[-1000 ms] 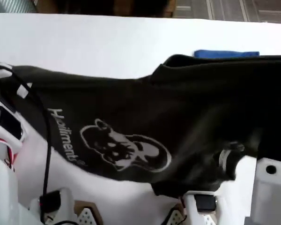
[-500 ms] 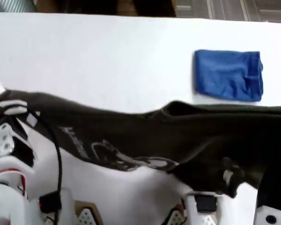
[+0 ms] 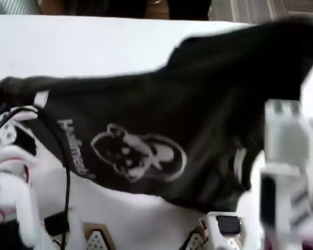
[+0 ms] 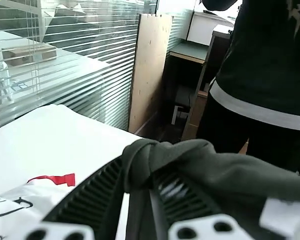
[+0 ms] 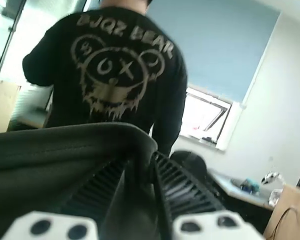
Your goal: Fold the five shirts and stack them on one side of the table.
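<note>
Item: black shirt (image 3: 161, 120), one piece, with a pale cartoon-bear print (image 3: 138, 156) and a line of lettering beside it, turned toward the high view.

Position: the shirt is held off the white table (image 3: 94, 47) and stretched between the two arms, from the left edge of the high view to its upper right corner. The lower part hangs toward the arm bases at the near edge. Whether it touches the tabletop cannot be told.

Left gripper (image 4: 140, 195): closed narrowly on a bunched fold of the dark fabric, which is pinched between the ribbed fingers (image 4: 90, 195) and draped over them.

Right gripper (image 5: 140, 185): likewise clamped on an edge of the shirt, with the cloth lying across the ribbed fingers (image 5: 185, 190).

Also noted: a black cable (image 3: 62, 156) is run down in front of the shirt's left part.
</note>
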